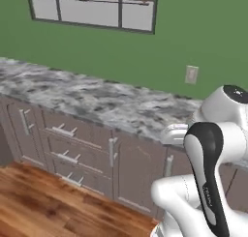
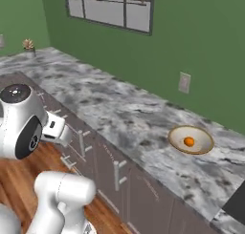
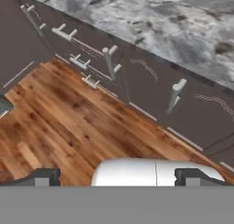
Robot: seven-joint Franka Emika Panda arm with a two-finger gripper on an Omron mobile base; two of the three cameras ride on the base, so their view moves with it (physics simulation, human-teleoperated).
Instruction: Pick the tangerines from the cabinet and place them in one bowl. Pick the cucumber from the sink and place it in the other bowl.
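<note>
One bowl (image 2: pixel 203 145), shallow and beige with an orange-brown rim, sits on the marble counter at the right. A bright orange tangerine (image 2: pixel 189 141) lies inside it. In the hand view my gripper (image 3: pixel 119 177) is open, its two dark fingertips (image 3: pixel 43 177) far apart with nothing between them. It hangs over the wooden floor in front of the drawer fronts, well left of the bowl. A black corner at the lower right edge looks like the sink (image 2: pixel 235 205). The cabinet, the cucumber and the other bowl are out of view.
The grey marble counter (image 2: pixel 119 109) runs along the green wall, with a window (image 2: pixel 110 8) and a wall outlet (image 2: pixel 184 82) above it. Mauve drawers with metal handles (image 3: pixel 109 58) stand below. A small potted plant (image 2: pixel 28 44) sits at the far left end.
</note>
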